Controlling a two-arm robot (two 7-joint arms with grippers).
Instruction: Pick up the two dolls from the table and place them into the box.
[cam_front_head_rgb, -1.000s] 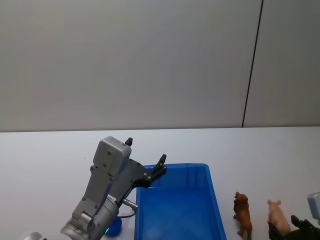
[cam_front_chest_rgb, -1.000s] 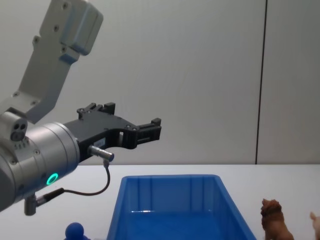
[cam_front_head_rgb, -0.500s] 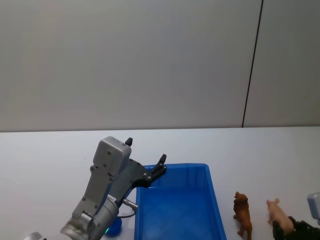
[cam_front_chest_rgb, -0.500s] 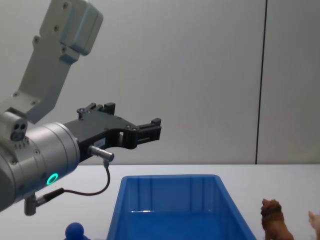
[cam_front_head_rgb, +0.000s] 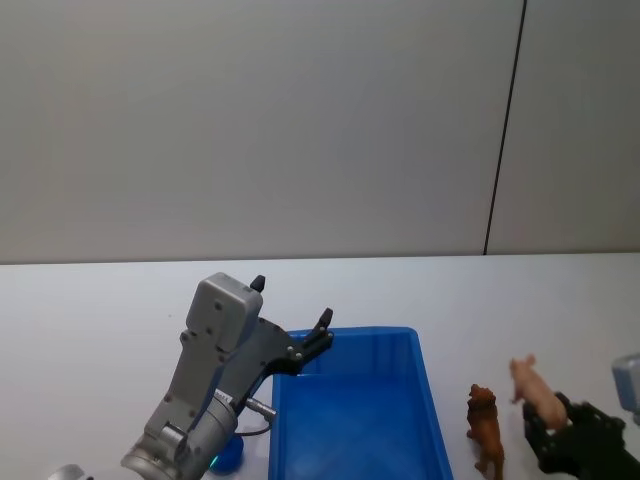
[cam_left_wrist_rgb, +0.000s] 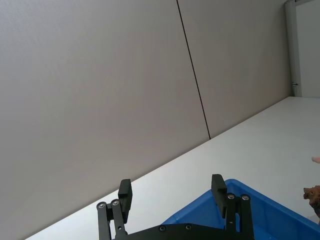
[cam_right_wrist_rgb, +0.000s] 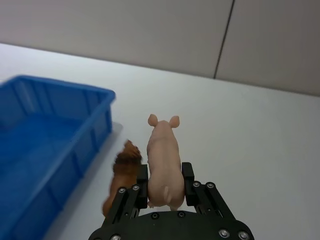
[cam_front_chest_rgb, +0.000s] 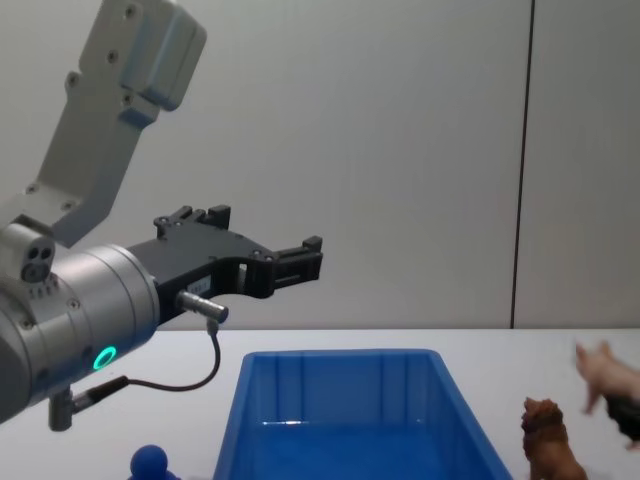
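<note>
My right gripper (cam_right_wrist_rgb: 165, 174) is shut on a pink pig doll (cam_right_wrist_rgb: 163, 165) and holds it above the white table (cam_front_head_rgb: 100, 320), tilted; the pig doll (cam_front_head_rgb: 530, 385) hangs to the right of the box. A brown shaggy doll (cam_front_head_rgb: 485, 428) stands on the table between the pig and the box (cam_front_head_rgb: 345, 333), a bright-blue bin. A small blue doll with a round top (cam_front_chest_rgb: 150, 462) sits on the table left of the box. My left gripper (cam_left_wrist_rgb: 171, 185) hovers open and holding nothing above the box's far left corner.
A grey wall with a dark vertical seam (cam_front_head_rgb: 505, 130) stands behind the table. White tabletop stretches to the far side and to the right of the brown doll (cam_right_wrist_rgb: 125, 170).
My right gripper has lifted the pink pig up off the table and a little toward the box. The left arm, brown doll and blue doll have not moved.
</note>
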